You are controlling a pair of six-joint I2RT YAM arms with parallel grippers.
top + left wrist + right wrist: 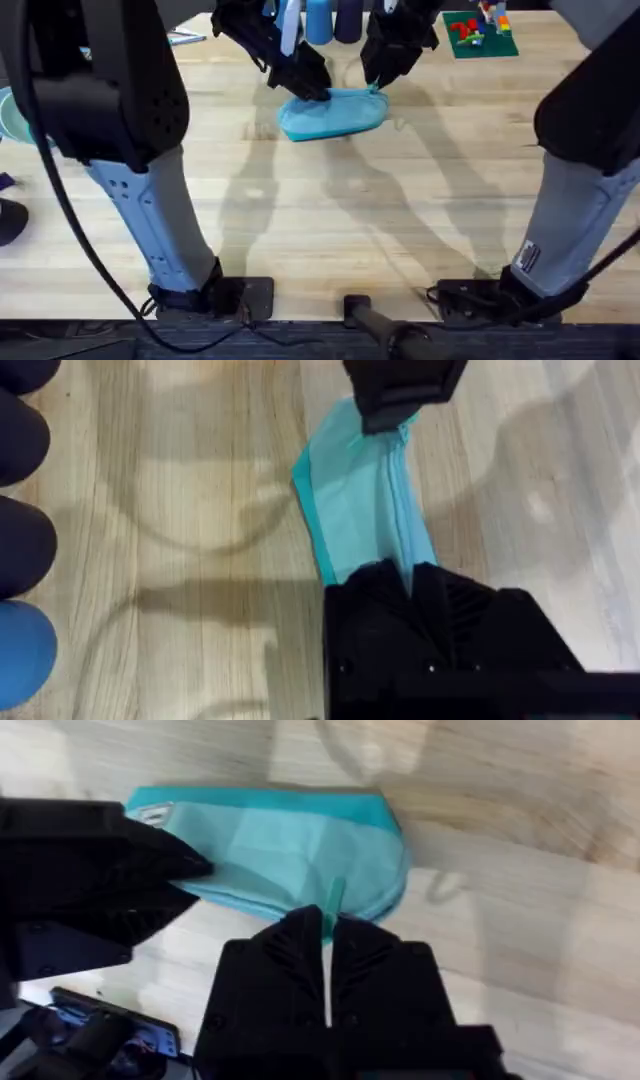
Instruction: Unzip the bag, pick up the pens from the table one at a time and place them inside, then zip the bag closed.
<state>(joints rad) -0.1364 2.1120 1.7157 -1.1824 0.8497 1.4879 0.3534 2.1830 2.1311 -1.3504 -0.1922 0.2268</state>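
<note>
Held up off the bench (330, 220) at twelve o'clock, bag (332, 113) being pinched at nine by left pincer (312, 88), zipper pull (333, 900) at three by right pincer (376, 82).

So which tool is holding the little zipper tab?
The right tool, at the bag's right end: a thin teal tab sticks out between its shut fingers. The left tool grips the cloth at the other end.
</note>
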